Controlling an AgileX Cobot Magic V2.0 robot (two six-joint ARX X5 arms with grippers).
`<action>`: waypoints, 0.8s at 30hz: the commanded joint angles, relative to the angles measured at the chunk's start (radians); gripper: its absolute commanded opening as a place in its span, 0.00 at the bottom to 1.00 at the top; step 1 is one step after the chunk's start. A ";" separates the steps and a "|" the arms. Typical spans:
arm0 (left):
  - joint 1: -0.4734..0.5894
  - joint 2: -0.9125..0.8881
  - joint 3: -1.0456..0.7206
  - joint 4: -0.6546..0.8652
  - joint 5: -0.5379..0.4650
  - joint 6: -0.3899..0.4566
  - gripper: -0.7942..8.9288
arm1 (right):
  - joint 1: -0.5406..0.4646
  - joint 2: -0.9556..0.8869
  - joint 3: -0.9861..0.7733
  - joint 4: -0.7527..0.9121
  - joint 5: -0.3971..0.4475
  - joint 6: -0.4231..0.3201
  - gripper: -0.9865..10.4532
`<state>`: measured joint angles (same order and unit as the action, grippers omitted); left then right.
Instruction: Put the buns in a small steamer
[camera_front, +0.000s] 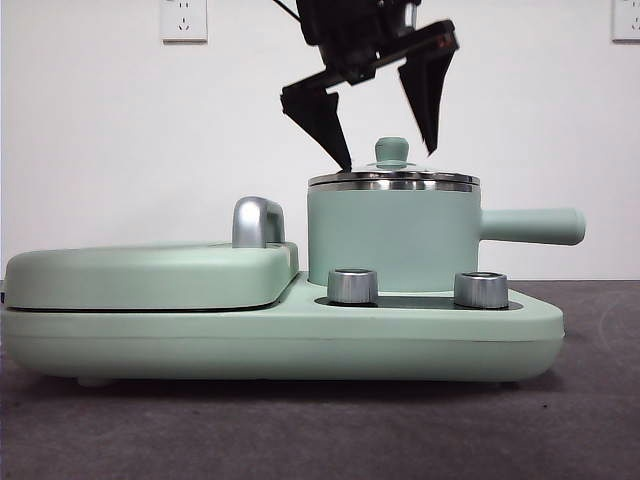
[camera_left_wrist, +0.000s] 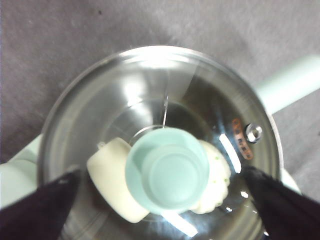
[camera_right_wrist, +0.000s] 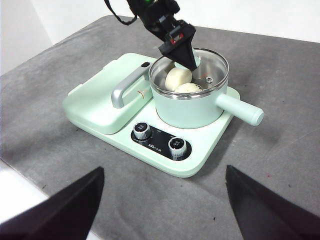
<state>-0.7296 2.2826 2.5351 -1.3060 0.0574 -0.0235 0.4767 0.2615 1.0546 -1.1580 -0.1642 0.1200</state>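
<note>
Bright, even light throughout, with glare on the steel and glass.

You get soft overhead light: the front view shows only a thin shadow under the mint-green cooker base (camera_front: 300, 345) and sharp highlights on the steel-rimmed glass lid (camera_front: 393, 182). In the left wrist view that lid (camera_left_wrist: 150, 90) throws white glare streaks, and the round green knob (camera_left_wrist: 167, 170) and the two black jaws sit blurred, too near to focus. The right wrist view is crisp mid-frame; its own jaws are soft, dark wedges.

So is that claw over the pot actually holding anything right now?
No. The left gripper hangs open above the lid's knob, jaws on either side of it without touching. The right gripper is open too, away from the steamer, holding nothing.
</note>
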 joint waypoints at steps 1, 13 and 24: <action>-0.005 -0.039 0.056 -0.026 0.003 -0.023 0.70 | 0.005 0.002 0.008 0.012 0.000 0.003 0.42; -0.022 -0.699 -0.452 -0.151 0.097 -0.020 0.68 | 0.005 0.003 0.005 0.010 -0.004 0.003 0.42; -0.021 -1.263 -1.212 0.292 0.096 -0.182 0.68 | 0.005 0.005 -0.037 0.074 -0.067 -0.027 0.42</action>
<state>-0.7437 1.0348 1.3842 -1.0634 0.1555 -0.1535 0.4770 0.2623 1.0119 -1.0988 -0.2214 0.1040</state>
